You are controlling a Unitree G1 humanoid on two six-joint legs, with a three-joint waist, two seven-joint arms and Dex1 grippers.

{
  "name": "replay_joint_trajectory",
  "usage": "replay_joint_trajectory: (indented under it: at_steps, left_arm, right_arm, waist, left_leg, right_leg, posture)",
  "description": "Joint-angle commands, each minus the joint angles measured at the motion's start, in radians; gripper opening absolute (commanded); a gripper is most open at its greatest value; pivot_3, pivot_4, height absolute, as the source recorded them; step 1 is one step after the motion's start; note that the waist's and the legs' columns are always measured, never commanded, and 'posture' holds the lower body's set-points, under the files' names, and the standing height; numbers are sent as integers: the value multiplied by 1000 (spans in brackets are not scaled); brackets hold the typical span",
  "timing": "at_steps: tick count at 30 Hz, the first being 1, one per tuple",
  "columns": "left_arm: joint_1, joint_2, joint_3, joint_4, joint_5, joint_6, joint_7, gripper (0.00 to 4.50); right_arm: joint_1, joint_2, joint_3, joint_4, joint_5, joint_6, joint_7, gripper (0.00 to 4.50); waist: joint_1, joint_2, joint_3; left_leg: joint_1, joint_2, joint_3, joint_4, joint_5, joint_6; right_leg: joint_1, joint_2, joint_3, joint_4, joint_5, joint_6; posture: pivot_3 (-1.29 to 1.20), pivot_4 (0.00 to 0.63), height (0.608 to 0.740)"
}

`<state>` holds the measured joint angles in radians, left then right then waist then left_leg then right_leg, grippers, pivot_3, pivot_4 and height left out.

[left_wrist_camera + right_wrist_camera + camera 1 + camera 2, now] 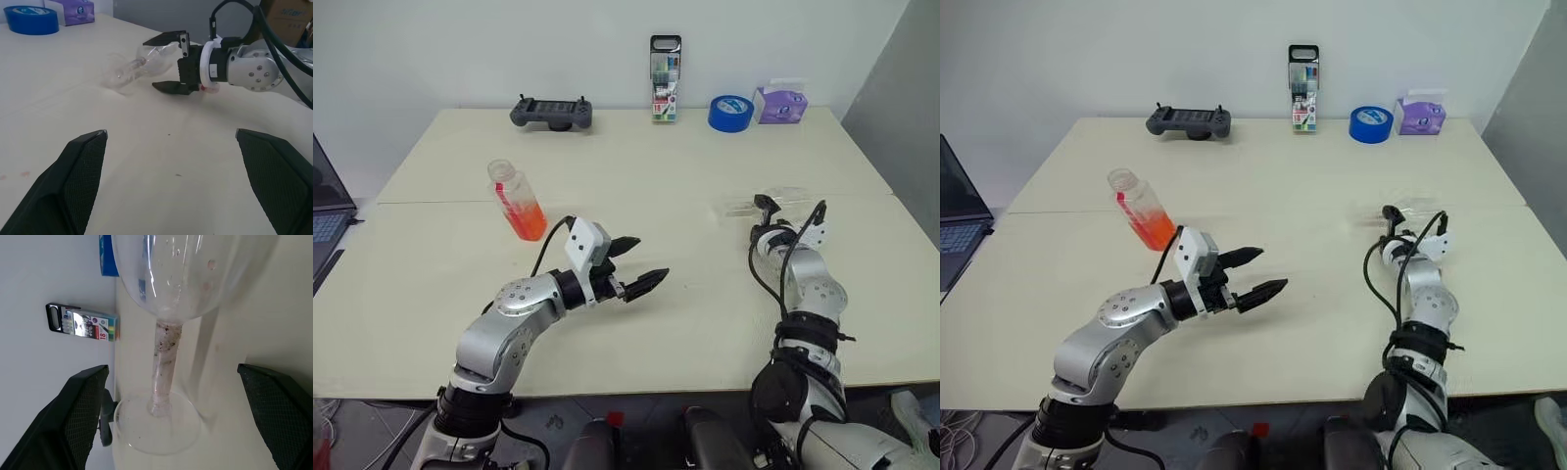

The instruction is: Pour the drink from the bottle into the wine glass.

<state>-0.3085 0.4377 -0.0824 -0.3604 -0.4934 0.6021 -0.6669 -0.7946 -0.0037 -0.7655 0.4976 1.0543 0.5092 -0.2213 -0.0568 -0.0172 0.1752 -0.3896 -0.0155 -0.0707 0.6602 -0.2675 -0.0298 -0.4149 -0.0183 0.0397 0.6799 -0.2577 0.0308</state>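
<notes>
The wine glass (139, 66) lies on its side on the desk (666, 186), its bowl between the spread fingers of the right pincer (168, 63), which reaches level along the desk surface toward it. In the right wrist view the stem (164, 364) and round foot (156, 426) stretch away from that pincer, with the bowl nearest the camera; the two black fingers (73, 421) stand wide to either side of the glass and touch neither stem nor bowl, so nothing is gripped. Specks and smears cling to the stem and foot.

The bottle (516, 202) stands well apart from the right pincer, across the desk on the robot's left, standing upright, its neck open at the top and a red strip down its side. The drink (528, 221) fills only its lower part, bright orange. The left pincer (632, 264) hovers over the desk nearer the robot than the bottle and clear of it, pointing toward the right arm, its fingers spread wide and empty.

Beyond both pincers, along the far edge of the desk by the wall, sit a dark handheld controller (551, 113), an upright pack of pens (665, 80), a roll of blue tape (730, 113) and a purple tissue box (779, 103). A laptop (325, 211) shows at the left edge.
</notes>
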Motion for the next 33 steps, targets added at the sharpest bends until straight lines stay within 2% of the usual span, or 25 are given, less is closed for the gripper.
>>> replay_joint_trajectory:
  at_steps: [1, 5, 8, 18, 20, 24, 27, 28, 30, 33]
  left_arm:
    - [-12, 4, 10, -17, 7, -15, 1, 4486]
    - [-9, 2, 7, -26, 11, -11, 8, 4486]
    - [-9, 2, 1, -29, 17, -12, 11, 4500]
    - [-43, -9, -6, 18, 49, -32, 4, 4500]
    - [-44, -10, -8, 23, 57, -38, 1, 4500]
    - [-40, -10, 2, 31, 65, -53, 6, 4500]
    - [-26, 7, 46, 29, 45, -41, 7, 4500]
    - [-15, 19, 75, 25, 30, -31, 7, 4500]
    - [-4, 31, 104, 22, 14, -19, 7, 4500]
    - [38, 68, 166, -7, -31, 20, -3, 4500]
  right_arm:
    - [-61, -49, 10, 107, -24, -66, 76, 4500]
    - [-122, -98, 2, 270, -48, -138, 138, 4500]
    - [-156, -130, -5, 377, -77, -206, 169, 3902]
    - [-209, -152, 9, 496, -117, -247, 210, 330]
    - [-205, -137, 45, 424, -134, -227, 222, 272]
    - [-133, -81, 215, 116, -263, -230, 212, 272]
    - [-27, -59, 511, -190, -524, -329, 277, 271]
    - [-1, -54, 612, -224, -633, -396, 300, 270]
    - [26, -48, 703, -246, -740, -464, 317, 270]
    - [47, -2, 822, -114, -900, -640, 319, 270]
  waist:
    - [0, 0, 0]
    - [0, 0, 0]
    - [1, 0, 0]
    - [1, 0, 0]
    - [1, 0, 0]
    - [1, 2, 1]
    - [1, 3, 2]
    - [-4, 3, 2]
    - [-10, 3, 2]
    - [-10, 3, 2]
  left_leg:
    - [0, 0, 0, 0, 0, 0]
    - [0, 0, 1, 0, 0, 0]
    - [0, 0, 1, 0, 0, 0]
    - [0, 0, 2, 0, 0, 0]
    - [0, 0, 2, 0, 0, 0]
    - [-1, 0, 0, 0, 0, 0]
    - [-7, 0, -2, 0, 0, 0]
    - [-8, 1, -3, 0, 0, 0]
    - [-7, 2, -1, 0, 0, -1]
    - [-5, 6, -3, 0, 0, -1]
  right_leg:
    - [0, 0, 0, 0, 0, 0]
    - [0, 0, 1, 0, 0, 0]
    - [0, 0, 1, 0, 0, 0]
    - [1, 0, 1, -1, 0, 0]
    - [1, 0, 1, -1, 0, 0]
    - [-1, -1, 2, 0, 0, 0]
    - [-7, -1, 2, 1, 0, 0]
    - [-8, -1, 2, 1, 0, 0]
    - [-10, -1, 3, 1, 0, 0]
    - [-8, 0, 1, 1, 0, 0]
  posture:
    - [0, 150, 740]
    - [0, 150, 740]
    - [0, 150, 740]
    - [0, 150, 740]
    - [0, 150, 740]
    - [0, 150, 740]
    - [0, 150, 740]
    - [0, 150, 740]
    - [0, 150, 740]
    - [0, 150, 740]
